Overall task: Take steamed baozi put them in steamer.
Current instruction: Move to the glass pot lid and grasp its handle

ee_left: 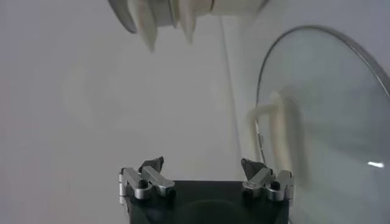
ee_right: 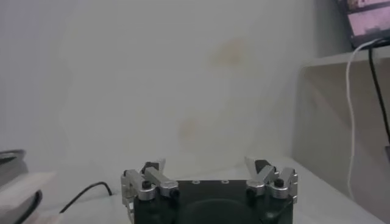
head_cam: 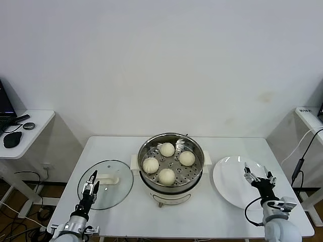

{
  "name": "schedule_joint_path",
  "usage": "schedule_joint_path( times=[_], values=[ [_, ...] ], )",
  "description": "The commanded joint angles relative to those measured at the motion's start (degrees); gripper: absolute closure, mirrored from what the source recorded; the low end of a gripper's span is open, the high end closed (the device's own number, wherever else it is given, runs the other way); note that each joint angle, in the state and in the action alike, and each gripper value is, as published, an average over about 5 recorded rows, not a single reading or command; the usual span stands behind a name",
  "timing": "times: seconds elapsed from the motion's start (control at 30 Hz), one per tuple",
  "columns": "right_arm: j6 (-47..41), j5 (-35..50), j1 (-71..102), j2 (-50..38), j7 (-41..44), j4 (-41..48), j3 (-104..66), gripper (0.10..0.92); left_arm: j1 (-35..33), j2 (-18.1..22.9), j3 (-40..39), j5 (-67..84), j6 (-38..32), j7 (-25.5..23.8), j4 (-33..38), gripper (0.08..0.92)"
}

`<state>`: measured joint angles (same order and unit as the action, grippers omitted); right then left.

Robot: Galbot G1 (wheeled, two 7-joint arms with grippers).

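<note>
All four steamed baozi sit in the steamer — the left tool and right tool hang open, empty, best kept clear

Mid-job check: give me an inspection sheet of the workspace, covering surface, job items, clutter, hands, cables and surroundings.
Surface: white table, dry, unmarked.
Job's things: four buns on the holed tray inside the steamer; plate bare.
Clutter: glass lid lying flat beside the steamer, on the robot's left.
Hands: left hand open, over the lid's near edge; right hand open, over the plate; both hold nothing.
Cables: black cable at the right arm; more by the side desks.
Surroundings: left desk with mouse; plain wall.
</note>
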<state>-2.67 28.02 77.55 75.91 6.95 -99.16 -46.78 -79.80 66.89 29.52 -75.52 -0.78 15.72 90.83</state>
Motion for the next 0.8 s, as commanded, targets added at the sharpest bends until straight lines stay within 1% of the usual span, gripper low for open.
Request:
schedule_joint_path(
  times=[0.03, 0.47, 0.7, 0.8],
  values=[
    [0.01, -0.41, 0.81, 0.48, -0.38, -0.25, -0.49, 0.203, 3.46, -0.24, -1.39, 1.38, 0.93, -0.07, -4.98, 0.177],
    [0.39, -0.31, 1.02, 0.55, -0.24, 0.58, -0.69, 0.203, 9.21, 1.91, -3.32, 1.36, 2.69, 0.79, -10.13, 0.177],
    [0.65, -0.6, 0.73, 0.68, -0.11, 1.58, -0.68, 0.203, 12.11, 2.59, -3.75, 1.13, 4.61, 0.1, -13.32, 0.177],
    [0.79, -0.61, 0.52, 0.7, -0.08, 2.1, -0.71, 0.203, 13.18, 2.74, -3.76, 1.26, 5.16, -0.14, -13.64, 0.177]
  ],
)
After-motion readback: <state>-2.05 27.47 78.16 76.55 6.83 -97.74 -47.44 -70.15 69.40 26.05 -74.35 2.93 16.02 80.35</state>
